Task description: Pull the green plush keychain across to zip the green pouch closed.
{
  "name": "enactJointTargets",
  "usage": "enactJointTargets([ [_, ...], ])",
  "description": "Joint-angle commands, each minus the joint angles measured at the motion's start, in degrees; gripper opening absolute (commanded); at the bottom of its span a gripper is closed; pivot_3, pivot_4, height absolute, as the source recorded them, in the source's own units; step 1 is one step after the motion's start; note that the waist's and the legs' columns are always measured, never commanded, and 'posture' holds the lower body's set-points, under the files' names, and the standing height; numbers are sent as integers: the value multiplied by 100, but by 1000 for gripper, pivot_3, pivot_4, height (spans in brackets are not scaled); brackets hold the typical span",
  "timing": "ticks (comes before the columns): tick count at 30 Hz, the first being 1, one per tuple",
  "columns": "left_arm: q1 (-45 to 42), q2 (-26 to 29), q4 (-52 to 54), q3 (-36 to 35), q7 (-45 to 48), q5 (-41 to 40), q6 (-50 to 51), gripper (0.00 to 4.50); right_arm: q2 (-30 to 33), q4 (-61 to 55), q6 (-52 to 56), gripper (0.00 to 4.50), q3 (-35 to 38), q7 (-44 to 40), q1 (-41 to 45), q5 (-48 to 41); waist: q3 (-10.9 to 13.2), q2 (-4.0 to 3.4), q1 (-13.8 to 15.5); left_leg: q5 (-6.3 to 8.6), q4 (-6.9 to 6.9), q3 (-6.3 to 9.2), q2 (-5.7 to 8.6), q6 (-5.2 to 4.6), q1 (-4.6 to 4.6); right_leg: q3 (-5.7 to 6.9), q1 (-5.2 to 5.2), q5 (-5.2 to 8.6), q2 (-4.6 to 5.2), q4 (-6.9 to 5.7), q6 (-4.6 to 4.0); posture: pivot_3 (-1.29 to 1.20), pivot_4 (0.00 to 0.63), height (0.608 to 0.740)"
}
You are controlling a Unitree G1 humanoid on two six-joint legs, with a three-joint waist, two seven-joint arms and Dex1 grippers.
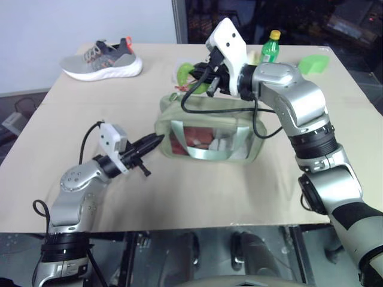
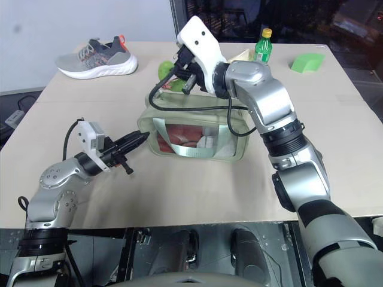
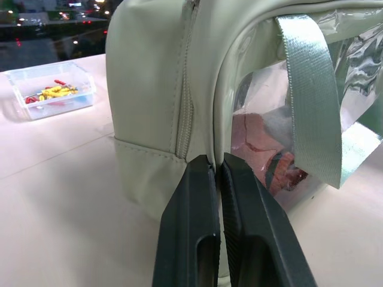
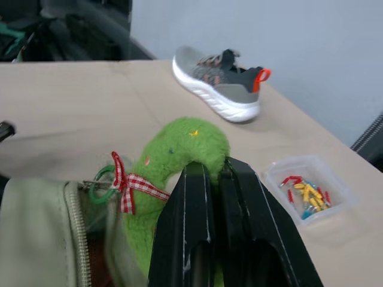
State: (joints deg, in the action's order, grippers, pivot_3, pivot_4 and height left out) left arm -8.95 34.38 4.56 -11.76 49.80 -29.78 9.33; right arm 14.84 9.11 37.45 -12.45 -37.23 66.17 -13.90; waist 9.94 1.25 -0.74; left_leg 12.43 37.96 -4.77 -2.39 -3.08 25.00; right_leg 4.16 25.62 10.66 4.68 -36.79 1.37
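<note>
Right gripper [image 4: 215, 170] clamped on the keychain [image 4: 173, 149], fuzzy body squeezed between both black fingers, held above the pouch's [image 1: 206, 128] top edge at its end toward the shoe [image 1: 102, 58]. Left gripper [image 1: 157, 139] clenched, tips pinching the pouch's edge seam, apparently bracing it. Pouch upright mid-table, clear window and strap facing the robot. Grasp secured, then; the pull itself not yet made, judging by the gap in the zipper beside the ring in the right wrist view. Left to do: dragging the charm along the top toward the bottle [image 1: 270, 46] end, probably until the slider stops.
</note>
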Motion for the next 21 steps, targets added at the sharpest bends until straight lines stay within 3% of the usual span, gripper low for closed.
enactJointTargets([
  [1, 196, -34, 93, -89, -254, 98, 151, 0, 189, -393, -122, 66, 419, 480, 166, 263, 0, 0, -2, 0, 0, 0, -1, 0, 0, 0, 0, 0, 0, 0, 0, 0, 150, 740],
  [11, 239, -111, -24, -237, -748, 142, 235, 0, 1026, -895, -195, 66, 1016, 1324, -318, 648, 0, 0, 7, 0, 0, -1, 3, 0, 1, -1, 0, 0, 4, 2, 0, 0, 150, 740],
  [21, 132, -242, -61, -326, -1156, 191, 290, 0, 1749, -1102, -11, 66, 1514, 2066, -2123, 1108, -3, 1, -23, 0, -17, -27, -1, 0, -25, -25, 1, 2, -12, -1, 3, 0, 150, 740],
])
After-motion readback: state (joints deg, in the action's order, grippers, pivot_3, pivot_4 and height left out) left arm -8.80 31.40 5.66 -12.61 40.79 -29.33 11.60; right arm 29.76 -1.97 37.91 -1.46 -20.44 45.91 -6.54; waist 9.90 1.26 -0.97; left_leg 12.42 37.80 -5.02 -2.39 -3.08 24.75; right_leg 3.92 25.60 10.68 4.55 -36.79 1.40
